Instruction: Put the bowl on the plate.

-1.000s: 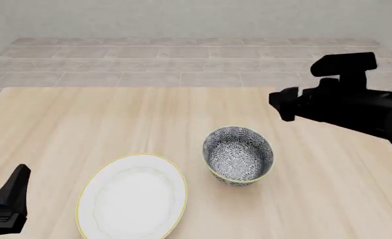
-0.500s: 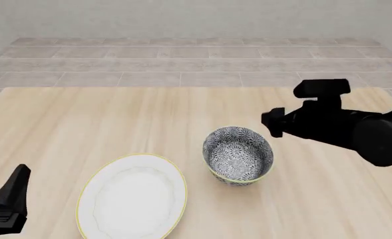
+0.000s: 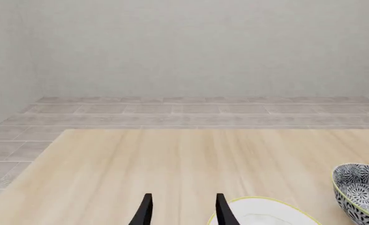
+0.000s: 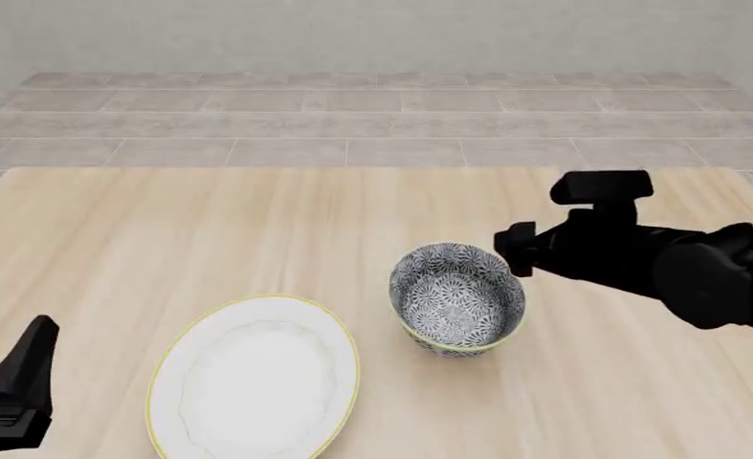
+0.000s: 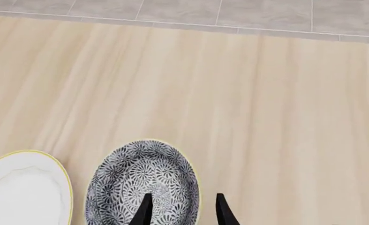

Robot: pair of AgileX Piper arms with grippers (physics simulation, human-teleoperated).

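The bowl (image 4: 458,298), patterned dark grey and white with a thin yellow rim, stands upright on the table right of centre. The white plate (image 4: 254,378) with its gold rim lies flat to the bowl's front left, a small gap between them. My right gripper (image 4: 517,251) hovers open just over the bowl's right rim. In the right wrist view, the right gripper (image 5: 184,199) has one finger over the inside of the bowl (image 5: 128,183) and the other outside the rim, with the plate (image 5: 21,187) beside. My left gripper (image 4: 19,382) waits open at the near left corner; the left gripper (image 3: 183,201) holds nothing.
The light wooden table (image 4: 159,239) carries only the bowl and plate. Its far edge (image 4: 350,169) meets a grey tiled floor and a pale wall. In the left wrist view the plate (image 3: 266,218) and the bowl (image 3: 359,187) sit beside the fingers.
My right arm has come down and leftward, bringing its gripper from high at the right to the bowl's right rim. The left arm, bowl and plate have not moved.
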